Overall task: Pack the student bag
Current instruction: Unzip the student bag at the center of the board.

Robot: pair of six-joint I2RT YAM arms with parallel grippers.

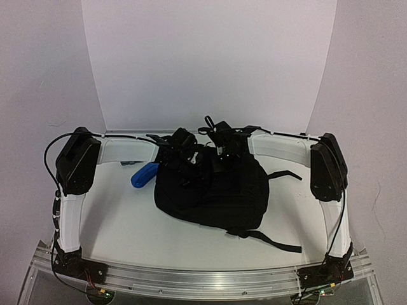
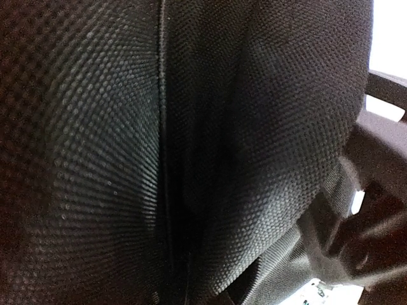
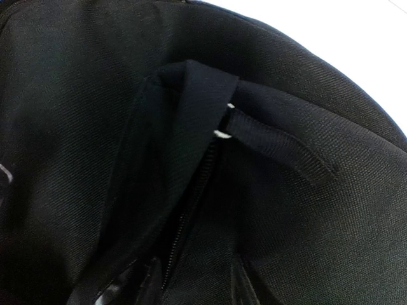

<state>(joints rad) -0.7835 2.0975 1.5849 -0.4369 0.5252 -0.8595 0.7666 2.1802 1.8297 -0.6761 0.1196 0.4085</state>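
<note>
The student bag, a black soft backpack, lies in the middle of the table with its top toward the back. My left gripper is near the bag's middle. Woven black fabric fills the left wrist view, its fold running down to where the hidden fingers are, so the gripper is shut on it. My right gripper is at the top right. In the right wrist view its dark fingers stand apart on either side of the zip edge, below a webbing loop.
A blue object lies on the table just left of the bag. Loose straps trail from the bag toward the near right. White walls close off the back and both sides.
</note>
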